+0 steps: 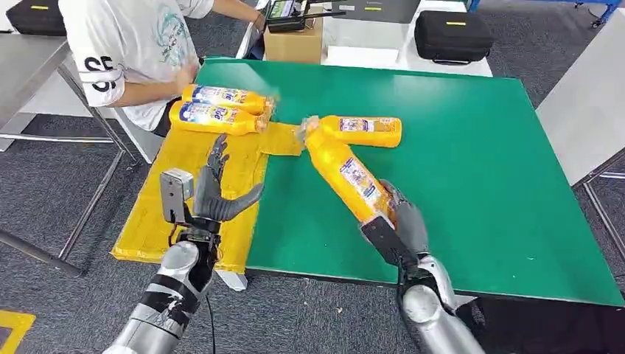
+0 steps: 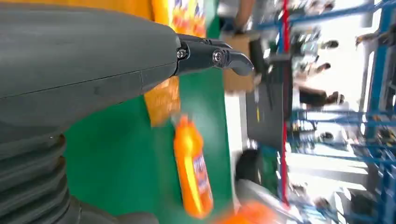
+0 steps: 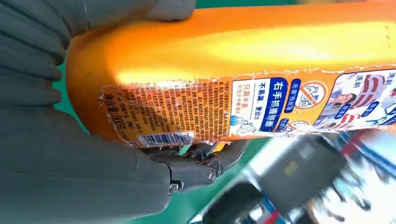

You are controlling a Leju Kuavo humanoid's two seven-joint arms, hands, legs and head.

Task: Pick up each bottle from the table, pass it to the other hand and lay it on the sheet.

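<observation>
- While our right hand (image 1: 402, 221) grips the base end of an orange bottle (image 1: 345, 171), we should hold that grip firm; the bottle is long, slants up and away to the left, and most of it reaches past the hand, so we judge it could swing or slip.
- Nearer on the left, our left hand (image 1: 214, 188) is raised over the yellow sheet (image 1: 158, 214) with its fingers spread and nothing in them, ready to receive.
- For the pass, we would bring the bottle's free middle across to that waiting palm, let the left fingers wrap the body well clear of the right hand's hold, and let go with the right only once the left grip looks sure.
- Just beyond the held bottle's cap end, a second orange bottle (image 1: 361, 131) lies on the green table (image 1: 472, 155); their cap ends look very close, so we should swing wide of it.
- Farther left, two bottles (image 1: 217, 107) already lie side by side on the far end of the sheet, with a seated person (image 1: 140, 51) close behind; we should lay ours on the bare sheet nearer to us.
</observation>
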